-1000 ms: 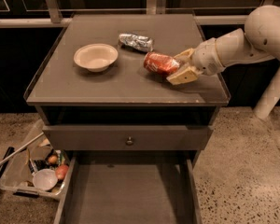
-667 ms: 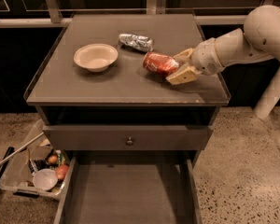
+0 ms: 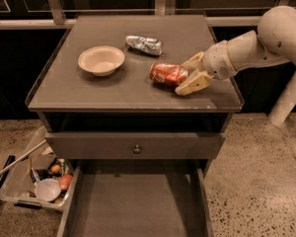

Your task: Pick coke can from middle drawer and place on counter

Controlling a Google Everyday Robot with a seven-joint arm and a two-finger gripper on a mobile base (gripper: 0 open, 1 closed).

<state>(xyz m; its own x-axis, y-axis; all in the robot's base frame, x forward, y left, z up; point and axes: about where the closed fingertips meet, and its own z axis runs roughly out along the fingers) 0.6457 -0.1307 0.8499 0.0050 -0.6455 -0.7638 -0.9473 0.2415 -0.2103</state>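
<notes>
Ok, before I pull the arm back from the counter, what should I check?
1. Coke can on the counter: ok, though it lies on its side.
2. Middle drawer emptied: ok, it is open and its visible floor is bare.
3. Gripper clear of the can: not ok, it sits at the can's right end.
4. Can apart from the bowl and the crumpled silver can: ok.
5. Can inside the counter's rim: ok.
6. Can released: ok.
</notes>
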